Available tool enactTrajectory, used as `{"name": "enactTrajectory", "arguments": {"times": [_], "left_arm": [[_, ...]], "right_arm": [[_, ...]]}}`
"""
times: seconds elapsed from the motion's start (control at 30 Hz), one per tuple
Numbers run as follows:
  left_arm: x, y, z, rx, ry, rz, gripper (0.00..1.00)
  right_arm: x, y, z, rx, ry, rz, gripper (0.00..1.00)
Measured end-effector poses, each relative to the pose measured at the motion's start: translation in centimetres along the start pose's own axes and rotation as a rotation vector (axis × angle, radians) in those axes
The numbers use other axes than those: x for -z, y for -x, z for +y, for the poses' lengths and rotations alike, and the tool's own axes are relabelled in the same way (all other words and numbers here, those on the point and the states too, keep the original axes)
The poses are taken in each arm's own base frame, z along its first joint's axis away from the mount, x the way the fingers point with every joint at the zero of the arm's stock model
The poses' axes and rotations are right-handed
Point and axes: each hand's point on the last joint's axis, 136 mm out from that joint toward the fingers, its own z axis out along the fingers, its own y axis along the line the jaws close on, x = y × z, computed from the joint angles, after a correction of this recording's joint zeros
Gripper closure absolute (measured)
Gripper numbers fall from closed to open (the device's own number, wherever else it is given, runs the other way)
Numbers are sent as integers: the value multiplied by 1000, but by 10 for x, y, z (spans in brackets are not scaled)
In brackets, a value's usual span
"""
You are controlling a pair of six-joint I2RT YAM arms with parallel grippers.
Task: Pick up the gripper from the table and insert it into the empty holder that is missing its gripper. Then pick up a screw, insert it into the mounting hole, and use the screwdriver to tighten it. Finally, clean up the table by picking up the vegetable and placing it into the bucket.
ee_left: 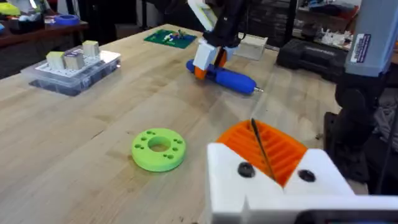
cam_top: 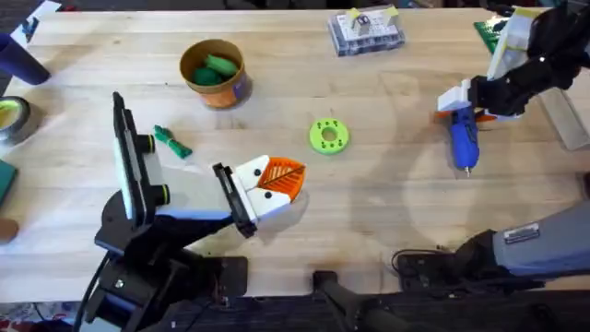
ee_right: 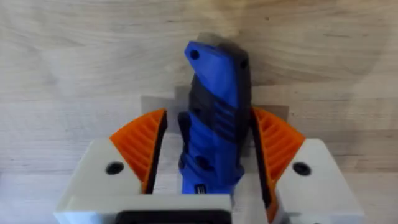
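The blue screwdriver [cam_top: 464,138] lies on the table at the right. My right gripper [cam_top: 472,96] is closing around its handle end, and the orange pads [ee_right: 146,143] flank the screwdriver [ee_right: 214,106] on both sides. My left gripper [cam_top: 275,181] hovers over the table centre, shut, its pads [ee_left: 283,149] pressed together with only a thin dark seam between them. The slender green vegetable [cam_top: 172,141] lies on the wood left of it. The tan bucket [cam_top: 218,89] stands farther back with green pieces inside. The loose gripper piece and the screw are out of view.
A green holed ring [cam_top: 329,136] lies just beyond the left gripper. A clear parts box [cam_top: 366,30] sits at the back edge, and a green board [cam_top: 487,32] at the back right. A black upright plate with green knobs [cam_top: 129,161] stands by the left arm.
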Motion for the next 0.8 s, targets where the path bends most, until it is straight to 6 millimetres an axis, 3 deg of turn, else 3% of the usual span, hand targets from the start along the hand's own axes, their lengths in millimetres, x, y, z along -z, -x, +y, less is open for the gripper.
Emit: {"name": "enactTrajectory", "arguments": {"times": [0.13,0.33,0.67,0.8], "left_arm": [[0,0,0,0,0,0,988],[0,0,0,0,0,0,988],[0,0,0,0,0,0,988],[0,0,0,0,0,0,988]], "right_arm": [[-1,1,-3,9,-26,0,418],[-2,1,-5,5,-34,0,959],[4,-1,-3,-38,-33,5,975],[37,13,-1,-32,-51,-107,975]]}}
